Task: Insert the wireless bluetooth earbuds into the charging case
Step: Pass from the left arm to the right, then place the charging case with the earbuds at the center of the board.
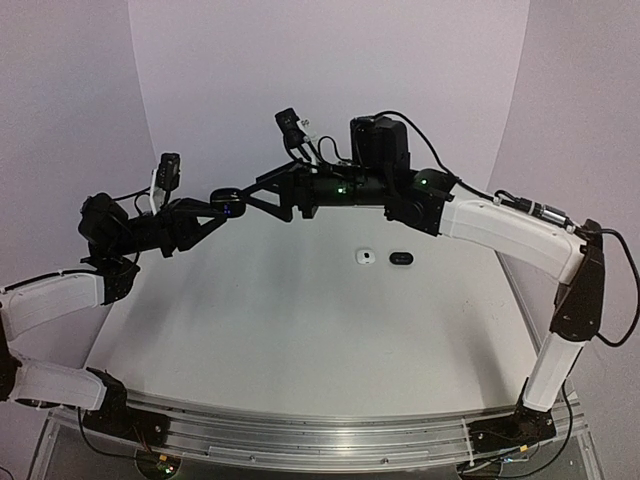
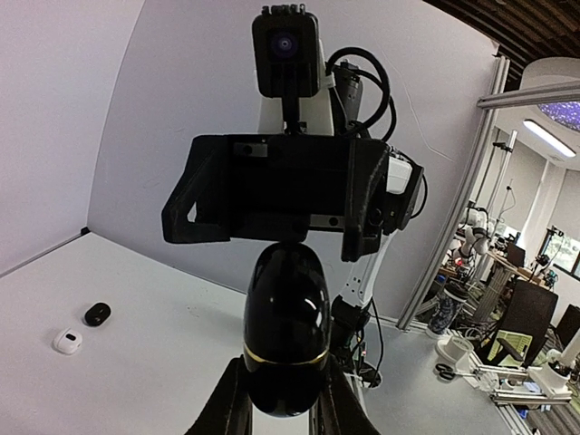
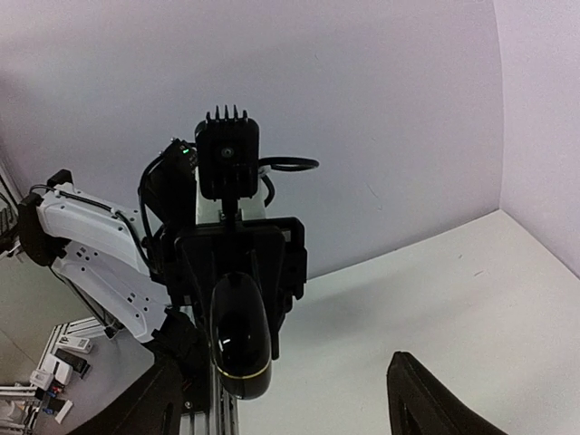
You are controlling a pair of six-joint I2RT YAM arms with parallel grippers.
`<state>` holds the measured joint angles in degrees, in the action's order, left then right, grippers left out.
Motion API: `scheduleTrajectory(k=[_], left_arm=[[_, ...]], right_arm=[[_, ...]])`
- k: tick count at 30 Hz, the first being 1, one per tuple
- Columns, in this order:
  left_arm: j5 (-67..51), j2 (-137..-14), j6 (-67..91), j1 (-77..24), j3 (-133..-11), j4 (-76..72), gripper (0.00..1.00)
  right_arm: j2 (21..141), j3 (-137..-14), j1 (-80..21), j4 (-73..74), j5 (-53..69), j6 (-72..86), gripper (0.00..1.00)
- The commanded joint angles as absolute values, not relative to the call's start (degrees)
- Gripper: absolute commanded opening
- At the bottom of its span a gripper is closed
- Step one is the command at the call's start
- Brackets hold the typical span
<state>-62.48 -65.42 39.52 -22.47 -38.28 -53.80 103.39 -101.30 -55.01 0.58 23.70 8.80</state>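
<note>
Top: above the table, the left hand is clamped on a gold-banded case, with the right hand just beside it.
Left wrist: a white case and a small black case lie on the table.
Right wrist: the right hand's fingers are spread wide.

two black cases, one white case and two arms.

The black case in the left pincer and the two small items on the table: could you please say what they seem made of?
The black case: likely hard plastic, gloss finish, given its sharp reflections; its thin gold band looks metallic, perhaps only plating. The small white item and small black item: smooth, probably plastic, too small to be sure.
</note>
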Motion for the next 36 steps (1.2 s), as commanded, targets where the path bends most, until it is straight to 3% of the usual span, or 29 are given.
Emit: scheduleTrajectory(k=[1,7,21,26,28,30,34,35,36], left_arm=[[-63.4,-65.8,40.5,-22.8,-41.1,-57.5,0.0],[-63.3,-65.5,39.5,-22.8,-41.4,-57.6,0.0],[-63.5,-65.6,39.4,-22.9,-41.5,-57.6,0.0],[-61.4,-65.0,37.3,-22.9,-41.6,-52.3,0.01],[-59.8,-64.3,34.2,-22.9,-42.2,-46.7,0.18],[-57.6,-63.3,29.4,-22.8,-42.8,-40.9,0.47],[-54.1,-62.0,22.2,-22.6,-43.9,-31.6,0.88],[-53.1,-61.7,20.6,-22.5,-44.0,-29.5,0.97],[-51.8,-61.3,18.5,-22.4,-44.1,-26.6,0.99]], right_arm=[[107.5,-105.7,-54.9,-2.9,29.7,11.2,0.72],[110.0,-107.8,-54.9,-3.0,32.0,12.5,0.63],[110.7,-109.3,-54.9,-3.1,33.6,13.6,0.02],[110.5,-109.2,-54.9,-3.2,33.9,13.9,0.0],[110.1,-108.9,-54.8,-3.2,33.3,14.2,0.0],[109.6,-108.0,-54.5,-3.2,32.5,15.0,0.0],[108.2,-105.8,-52.7,-3.2,31.1,18.2,0.0],[108.0,-105.3,-51.8,-3.2,31.0,19.4,0.0],[107.8,-104.9,-50.9,-3.1,31.0,20.9,0.0]])
